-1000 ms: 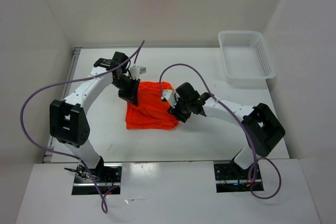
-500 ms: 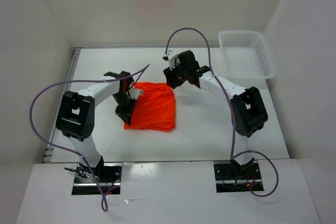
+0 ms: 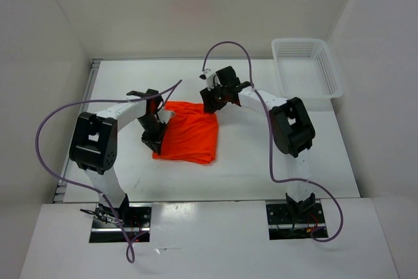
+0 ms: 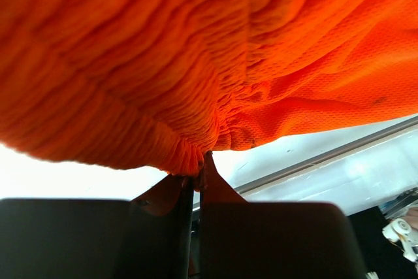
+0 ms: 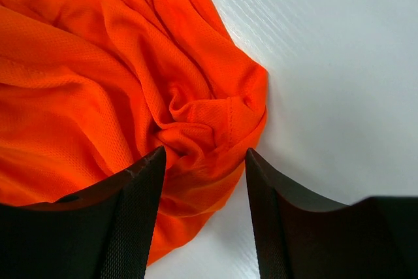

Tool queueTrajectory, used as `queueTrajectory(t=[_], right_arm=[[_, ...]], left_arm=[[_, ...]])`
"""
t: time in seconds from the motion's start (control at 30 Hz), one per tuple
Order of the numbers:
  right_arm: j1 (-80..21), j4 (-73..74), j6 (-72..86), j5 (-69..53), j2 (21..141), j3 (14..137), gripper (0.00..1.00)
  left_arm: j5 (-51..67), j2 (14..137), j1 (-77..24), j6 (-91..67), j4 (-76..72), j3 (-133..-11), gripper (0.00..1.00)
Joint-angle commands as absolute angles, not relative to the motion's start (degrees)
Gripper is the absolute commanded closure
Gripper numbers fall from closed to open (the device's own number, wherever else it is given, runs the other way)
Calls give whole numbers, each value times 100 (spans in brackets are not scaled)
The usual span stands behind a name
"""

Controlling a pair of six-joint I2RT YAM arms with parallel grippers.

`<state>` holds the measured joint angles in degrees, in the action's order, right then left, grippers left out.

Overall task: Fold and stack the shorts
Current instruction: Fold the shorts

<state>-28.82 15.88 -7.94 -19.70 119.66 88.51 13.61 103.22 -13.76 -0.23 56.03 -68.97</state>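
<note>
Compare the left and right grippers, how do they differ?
The left gripper is shut, pinching the gathered edge of the shorts; the right gripper is open, straddling a bunched corner. The left is at their left side, the right at their far right corner. Both are at the shorts.

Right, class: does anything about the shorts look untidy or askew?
The shorts lie rumpled, not flat: one corner is bunched between the open jaws of the right gripper, and the left gripper pinches the gathered edge.

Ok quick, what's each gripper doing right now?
Left gripper: shut on the shorts.
Right gripper: open, fingers either side of a bunched corner of the shorts.
</note>
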Motion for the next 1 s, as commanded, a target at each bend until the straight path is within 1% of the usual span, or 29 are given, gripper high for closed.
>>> queueTrajectory(t=[0.0,0.07,0.1,0.2,0.27,0.3,0.33,0.37,0.47,0.5,0.57,0.6,0.7,0.77,0.8,0.97], right_arm=[[-2839,1573,-1099,-2241,11988,9185,48],[-2839,1635,-1099,-2171,12040,9123,54],[-2839,1635,-1151,-2171,12041,9071,64],[-2839,1635,-1151,-2066,12093,9018,82],[-2839,1635,-1151,-1996,12094,9018,82],[-2839,1696,-1151,-1995,12094,9018,70],[-2839,1696,-1151,-1995,12094,9018,64],[-2839,1757,-1221,-1995,12094,9018,62],[-2839,1906,-1335,-2135,12094,8957,62],[-2839,1907,-1406,-2197,12094,8904,71],[-2839,1960,-1406,-2250,12094,8834,85],[-2839,1960,-1406,-2154,12094,8833,99],[-2839,1715,-1126,-1786,12094,8832,100],[-2777,1461,-863,-1461,12155,9034,100],[-2777,1398,-783,-1102,12260,9140,100],[-2725,1205,-475,-563,12594,9861,100]], left_arm=[[1467,10406,-1196,0,5485,-6899,95],[1468,10459,-1143,0,5484,-6961,95],[1520,10459,-1143,0,5484,-6961,94],[1521,10459,-1090,0,5484,-7014,94],[1521,10459,-1090,0,5484,-7014,93],[1521,10459,-1090,0,5484,-7014,93],[1573,10459,-1090,0,5484,-7014,93],[1573,10459,-1090,0,5484,-7014,93],[1573,10459,-1090,0,5484,-7014,93],[1573,10459,-1090,0,5484,-7014,93],[1625,10459,-1090,0,5484,-7014,93],[1626,10459,-1090,0,5484,-7014,92],[1626,10459,-1090,0,5484,-7014,92],[1574,10459,-1090,0,5484,-6961,92],[1573,10459,-1090,0,5484,-6961,91],[1441,10459,-1037,0,5423,-6908,91]])
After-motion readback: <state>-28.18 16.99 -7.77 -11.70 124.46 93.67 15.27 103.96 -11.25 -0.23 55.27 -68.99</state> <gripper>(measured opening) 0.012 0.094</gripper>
